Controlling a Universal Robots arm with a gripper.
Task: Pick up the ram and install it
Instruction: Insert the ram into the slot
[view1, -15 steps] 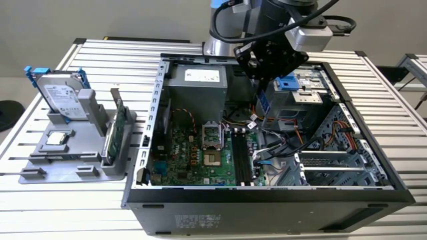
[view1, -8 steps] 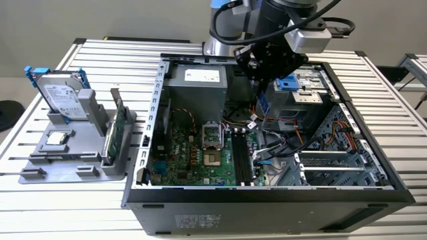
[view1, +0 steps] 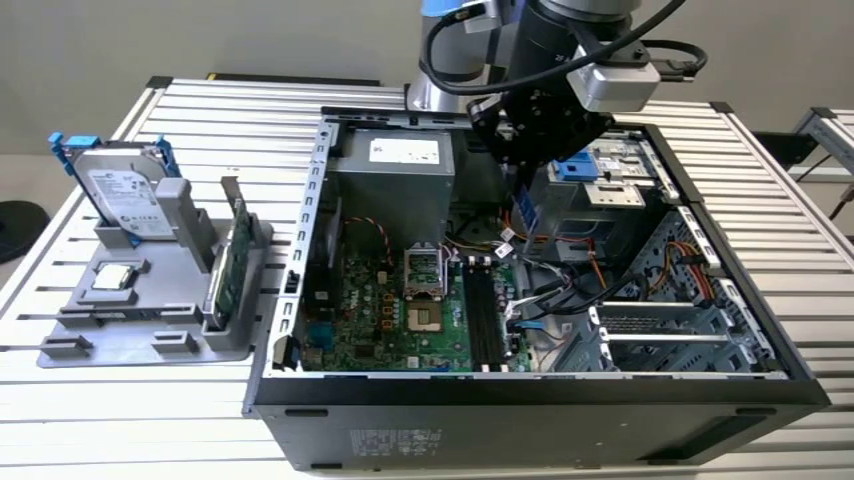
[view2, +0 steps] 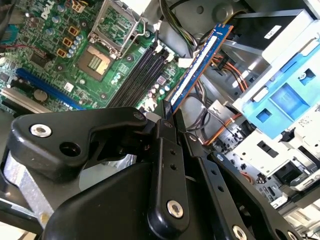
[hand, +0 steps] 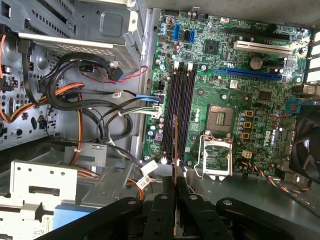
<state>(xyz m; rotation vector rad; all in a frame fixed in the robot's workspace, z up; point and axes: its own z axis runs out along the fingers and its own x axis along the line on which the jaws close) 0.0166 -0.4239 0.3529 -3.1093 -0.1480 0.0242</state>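
Gripper (view2: 172, 117): closed on one end of the ram, which is pinched edge-on between the black fingers (hand: 165, 210), as seen in both wrist views.
Ram (view2: 200, 60): the blue stick is held in the air, above the motherboard and clear of it; in the exterior view it hangs below the gripper (view1: 527, 175) inside the open case.
Memory slots (hand: 180, 112): the black slots on the motherboard (hand: 235, 75) are seen empty, with the ram's edge roughly lined up along them in the first wrist view.
Progress: the pick-up is judged done; seating in a slot is not yet done.
Stand (view1: 147, 290): the grey holder outside the case carries the hard drive (view1: 127, 190) and a green card (view1: 238, 260).
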